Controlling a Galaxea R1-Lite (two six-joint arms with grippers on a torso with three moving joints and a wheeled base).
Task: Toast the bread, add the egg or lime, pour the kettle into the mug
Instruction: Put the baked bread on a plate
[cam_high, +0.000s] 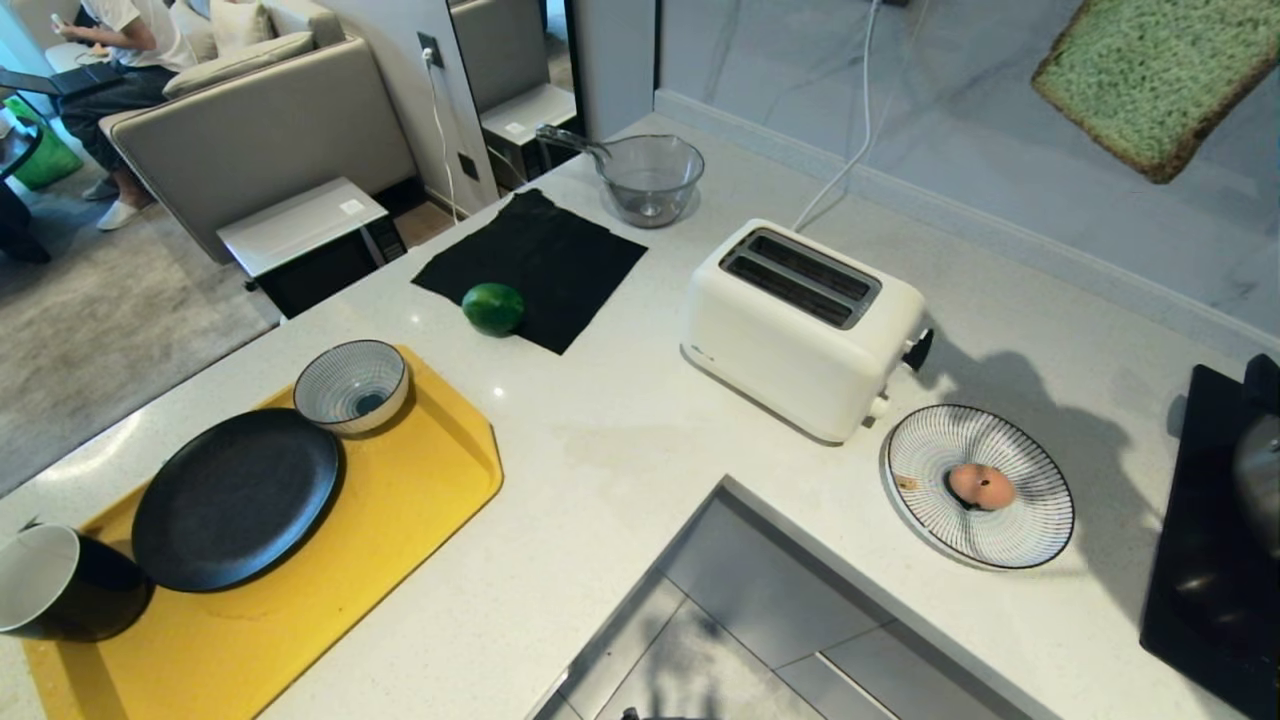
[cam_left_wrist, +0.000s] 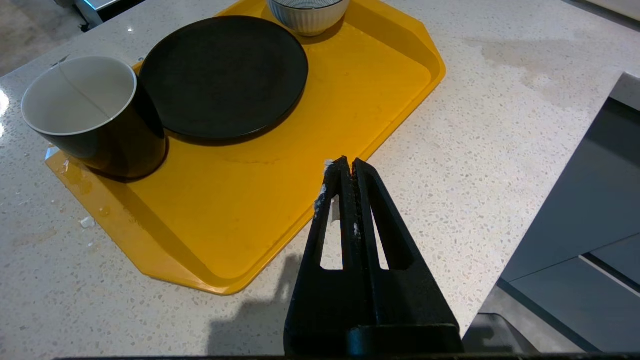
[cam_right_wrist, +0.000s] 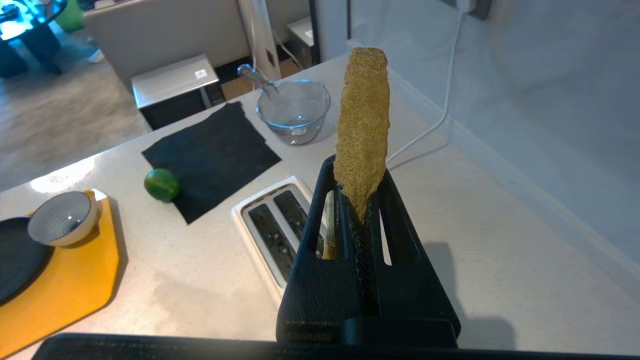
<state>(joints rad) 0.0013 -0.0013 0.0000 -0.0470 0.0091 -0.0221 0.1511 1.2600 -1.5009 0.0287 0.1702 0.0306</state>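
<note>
My right gripper (cam_right_wrist: 359, 167) is shut on the lower edge of the bread (cam_right_wrist: 362, 110), a pale green slice with a brown crust. It holds the bread upright, high above the counter and to the right of the white toaster (cam_right_wrist: 272, 225). In the head view only the bread (cam_high: 1160, 70) shows, at the top right. Both slots of the toaster (cam_high: 800, 325) are empty. The lime (cam_high: 493, 307) lies at the edge of a black cloth. The egg (cam_high: 980, 486) rests on a striped plate (cam_high: 1040, 470). The mug (cam_high: 60, 585) stands on a yellow tray. My left gripper (cam_left_wrist: 348, 161) is shut and empty beside the tray (cam_left_wrist: 240, 210). A dark rounded thing (cam_high: 1258, 470), cut off at the right edge, may be the kettle.
On the yellow tray (cam_high: 400, 520) stand a black plate (cam_high: 235, 497) and a striped bowl (cam_high: 351, 385). A glass bowl (cam_high: 650, 178) sits at the back by the wall. The toaster's white cable (cam_high: 850, 150) runs up the wall. The counter has a cut-out (cam_high: 740, 610) at the front. A person sits far left.
</note>
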